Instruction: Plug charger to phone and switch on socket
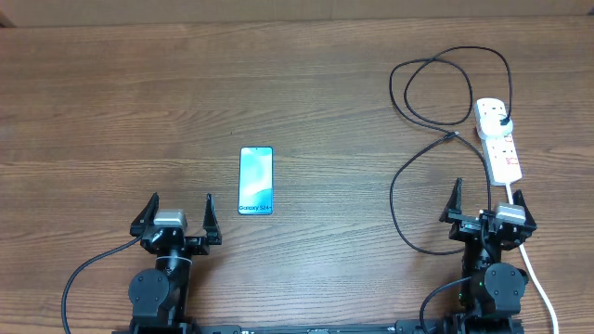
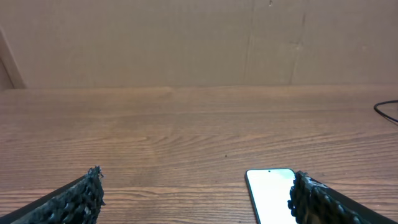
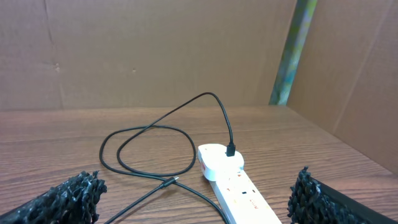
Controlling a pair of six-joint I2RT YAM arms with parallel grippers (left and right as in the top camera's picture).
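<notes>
The table (image 1: 111,93) is brown wood with wavy darker lines. The phone (image 1: 256,181) has a light blue screen with a dark edge. The cable (image 3: 231,148) is black. The power strip (image 1: 499,139) is white with red marks, and its cord (image 1: 541,283) is white. The wall (image 3: 155,50) is plain brown.

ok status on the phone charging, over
Both grippers open, empty: left gripper near phone, right gripper by socket. Charger adapter in socket, plug tip loose on table, not in phone. Nothing blocking.
</notes>
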